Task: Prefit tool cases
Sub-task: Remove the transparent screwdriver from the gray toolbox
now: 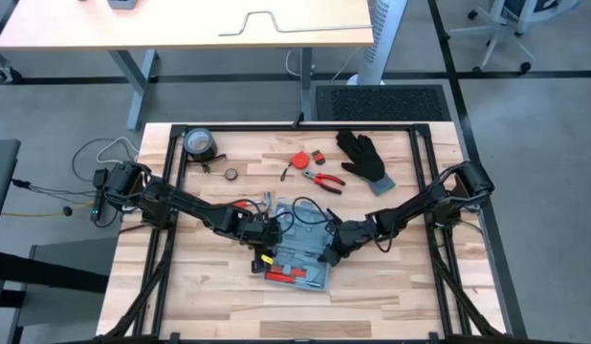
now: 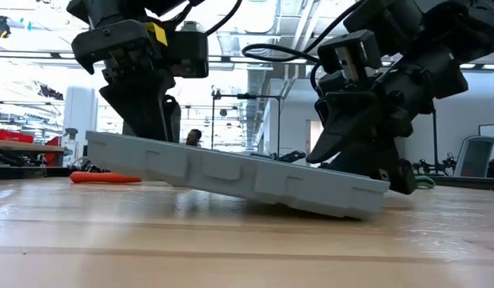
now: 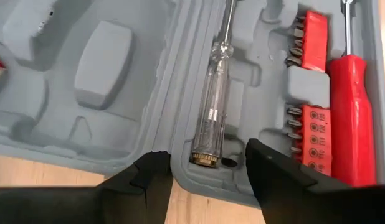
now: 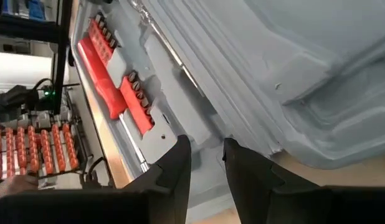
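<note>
High view: one tool case (image 1: 301, 250) near table (image 1: 209, 296) centre, open, flanked by both arms; left gripper (image 1: 261, 232) at its one edge, right gripper (image 1: 336, 243) at the other, presumably so that the two halves can be steadied and folded together.

Low view: case tilted, one end raised clear of the wood, the other end low, seemingly held up by the right gripper alone.

Left wrist view: fingers apart, straddling the rim of the case, with one clear-handled screwdriver (image 3: 215, 99) lying just ahead between them; beside it one red-handled screwdriver (image 3: 352, 118) and two red bit holders (image 3: 312, 140), each seated in its slot.

Right wrist view: fingers nearly together, pinching the case rim, probably to hinge that half.

Beyond the fingers, well apart: one black glove (image 1: 364, 160), one pair of red pliers (image 1: 323, 182), one roll of tape (image 1: 200, 144).
</note>
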Motion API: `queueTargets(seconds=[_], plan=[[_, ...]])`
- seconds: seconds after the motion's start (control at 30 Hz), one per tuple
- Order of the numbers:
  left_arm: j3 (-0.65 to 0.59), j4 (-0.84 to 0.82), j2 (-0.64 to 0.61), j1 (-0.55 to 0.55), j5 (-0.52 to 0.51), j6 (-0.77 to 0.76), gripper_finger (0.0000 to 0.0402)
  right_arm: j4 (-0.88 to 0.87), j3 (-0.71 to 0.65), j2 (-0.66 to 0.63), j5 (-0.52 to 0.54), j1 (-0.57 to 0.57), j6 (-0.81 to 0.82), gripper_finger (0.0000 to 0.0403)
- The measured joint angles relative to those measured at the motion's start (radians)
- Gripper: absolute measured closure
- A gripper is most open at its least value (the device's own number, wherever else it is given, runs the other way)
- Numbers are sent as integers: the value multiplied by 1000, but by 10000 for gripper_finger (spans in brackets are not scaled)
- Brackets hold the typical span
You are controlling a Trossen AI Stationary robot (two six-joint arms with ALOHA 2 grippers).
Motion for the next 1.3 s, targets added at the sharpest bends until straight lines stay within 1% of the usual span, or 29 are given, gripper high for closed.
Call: queueTargets(seconds=[0.1, 0.17, 0.4, 0.57, 0.73, 0.87, 1.03, 1.3], plan=[[1, -56, -4, 0, -27, -21, 220, -15, 2, 0, 28, -7, -10, 292], [3, -80, -4, 0, -28, -30, 220, -17, 3, 1, 40, -6, -14, 292], [5, -130, -5, -1, 46, -79, 220, -18, 3, 2, 45, -15, 0, 292], [5, -148, -5, -3, 44, -87, 220, -25, 3, 1, 48, -15, 2, 292], [-1, -94, -35, -3, 33, -86, 209, -36, 2, 1, 44, -14, 2, 292], [-2, -55, -80, -4, -12, -81, 195, -47, 0, 0, 31, -13, 2, 292], [2, -142, -92, -3, -21, -63, 185, -34, 2, 1, 51, -15, -2, 292], [3, -218, -92, -2, 41, -97, 184, -34, 3, 2, 51, -15, -5, 292]])
